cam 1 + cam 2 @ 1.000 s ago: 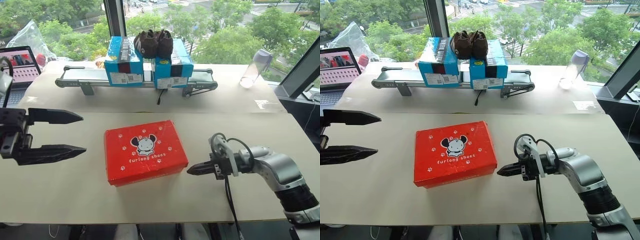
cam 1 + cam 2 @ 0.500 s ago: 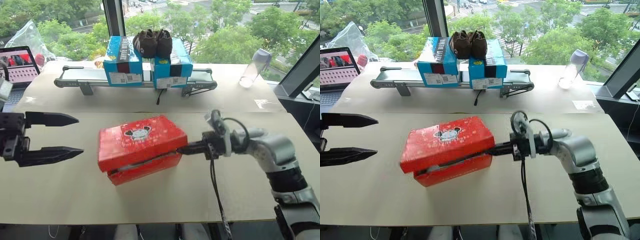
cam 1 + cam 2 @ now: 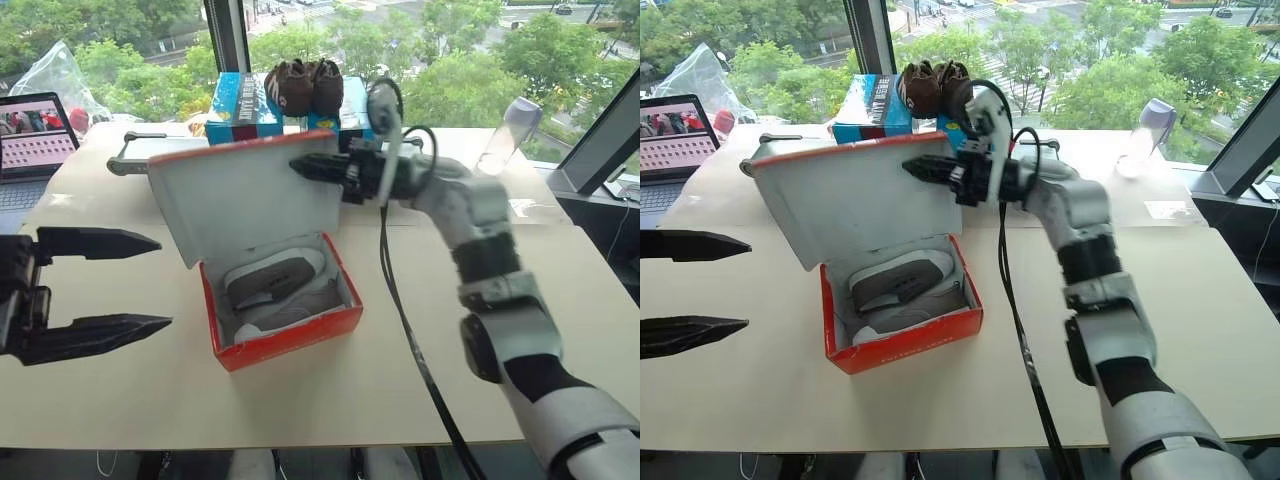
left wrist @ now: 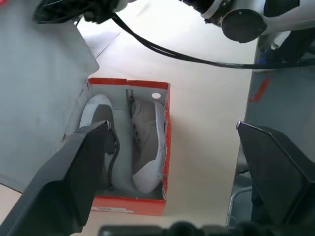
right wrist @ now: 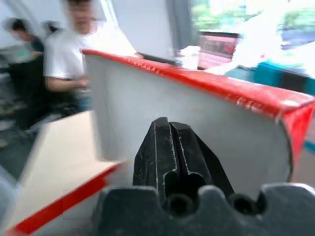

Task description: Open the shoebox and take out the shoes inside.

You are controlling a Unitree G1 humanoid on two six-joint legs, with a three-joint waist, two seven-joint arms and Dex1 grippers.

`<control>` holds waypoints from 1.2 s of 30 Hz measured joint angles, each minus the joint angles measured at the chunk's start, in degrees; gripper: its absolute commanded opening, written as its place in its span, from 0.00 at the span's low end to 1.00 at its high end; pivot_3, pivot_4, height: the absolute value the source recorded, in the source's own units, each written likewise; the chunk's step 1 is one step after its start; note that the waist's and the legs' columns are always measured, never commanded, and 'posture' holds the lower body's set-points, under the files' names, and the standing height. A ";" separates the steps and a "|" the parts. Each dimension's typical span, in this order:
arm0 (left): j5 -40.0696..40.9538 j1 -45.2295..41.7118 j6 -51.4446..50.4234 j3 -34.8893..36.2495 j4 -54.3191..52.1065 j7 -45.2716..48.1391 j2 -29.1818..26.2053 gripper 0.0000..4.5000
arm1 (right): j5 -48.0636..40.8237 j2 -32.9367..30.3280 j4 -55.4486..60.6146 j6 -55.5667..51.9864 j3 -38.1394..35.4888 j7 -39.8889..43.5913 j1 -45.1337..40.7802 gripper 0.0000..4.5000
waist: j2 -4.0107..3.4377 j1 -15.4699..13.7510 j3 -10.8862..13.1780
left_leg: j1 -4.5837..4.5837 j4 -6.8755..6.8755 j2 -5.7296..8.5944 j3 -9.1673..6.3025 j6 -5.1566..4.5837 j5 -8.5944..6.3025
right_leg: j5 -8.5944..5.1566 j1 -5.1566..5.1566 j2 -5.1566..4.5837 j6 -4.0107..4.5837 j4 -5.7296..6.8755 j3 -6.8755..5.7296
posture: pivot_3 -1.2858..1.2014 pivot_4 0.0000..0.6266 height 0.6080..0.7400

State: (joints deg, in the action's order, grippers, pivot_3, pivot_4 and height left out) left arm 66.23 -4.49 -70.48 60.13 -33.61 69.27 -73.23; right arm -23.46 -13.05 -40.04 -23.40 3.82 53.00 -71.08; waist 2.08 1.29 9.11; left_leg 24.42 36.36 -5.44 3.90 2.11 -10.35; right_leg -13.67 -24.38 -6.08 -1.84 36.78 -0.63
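Note:
The red shoebox (image 3: 290, 345) stands open in the middle of the table, its lid (image 3: 250, 195) tipped up and back, pale inside facing me. Two grey shoes (image 3: 275, 280) with white soles lie side by side in it, also seen as the shoes (image 4: 145, 142) in the left wrist view. My right gripper (image 3: 300, 166) is shut, its tip against the lid's inner face near the top right corner; in the right wrist view the gripper (image 5: 170, 132) rests on the lid (image 5: 221, 128). My left gripper (image 3: 165, 281) hangs open left of the box, apart from it.
Blue boxes (image 3: 240, 100) with dark brown shoes (image 3: 305, 85) on top sit on a metal frame (image 3: 130, 150) behind the lid. A laptop (image 3: 35, 130) is at far left, a clear bottle (image 3: 505, 135) at back right. A black cable (image 3: 395, 300) dangles from my right arm beside the box.
My right gripper rose and swung back, lifting the lid from closed through ajar to fully upright, baring the shoes. The left gripper stays open in nearly the same place.

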 measured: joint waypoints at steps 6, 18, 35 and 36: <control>1.32 1.43 -0.85 1.19 -0.67 -1.58 1.04 0.99 | 4.48 -0.49 -3.65 3.82 1.30 2.42 0.48 0.00 | 0.00 -0.09 0.05 | 0.16 0.03 0.00 -0.03 0.05 0.02 | 0.00 -0.11 0.00 0.00 0.02 -0.01 | 0.52 0.24 1.00; -21.87 18.29 17.21 1.30 8.22 1.48 8.28 1.00 | 9.50 -12.66 24.46 -4.23 12.25 15.58 10.50 0.45 | -0.07 1.21 0.09 | -0.19 -0.07 -0.09 0.00 0.07 0.02 | -0.14 -0.06 0.08 0.23 0.24 -0.01 | 0.52 0.24 1.00; -21.70 18.61 19.18 -0.31 6.43 0.69 10.47 1.00 | 21.80 -1.53 10.32 18.18 22.32 17.59 8.64 1.00 | -0.07 1.18 0.10 | -0.06 -0.06 -0.18 0.00 0.18 0.03 | -0.15 -0.14 0.12 0.22 0.24 -0.06 | 0.52 0.24 1.00; -21.49 18.80 19.09 -0.22 5.97 0.42 10.81 1.00 | 22.21 -1.44 9.21 18.71 22.32 17.98 8.37 1.00 | -0.07 1.19 0.10 | -0.06 -0.06 -0.18 0.00 0.18 0.03 | -0.15 -0.14 0.12 0.22 0.24 -0.06 | 0.52 0.24 1.00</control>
State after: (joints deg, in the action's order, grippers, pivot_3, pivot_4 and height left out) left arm 44.74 14.32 -51.39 59.91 -27.64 69.70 -62.42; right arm -1.26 -14.49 -30.82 -4.70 26.14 70.97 -62.71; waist 2.01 2.48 9.21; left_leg 24.36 36.30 -5.62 3.91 2.29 -10.33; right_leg -13.82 -24.52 -5.96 -1.62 37.02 -0.69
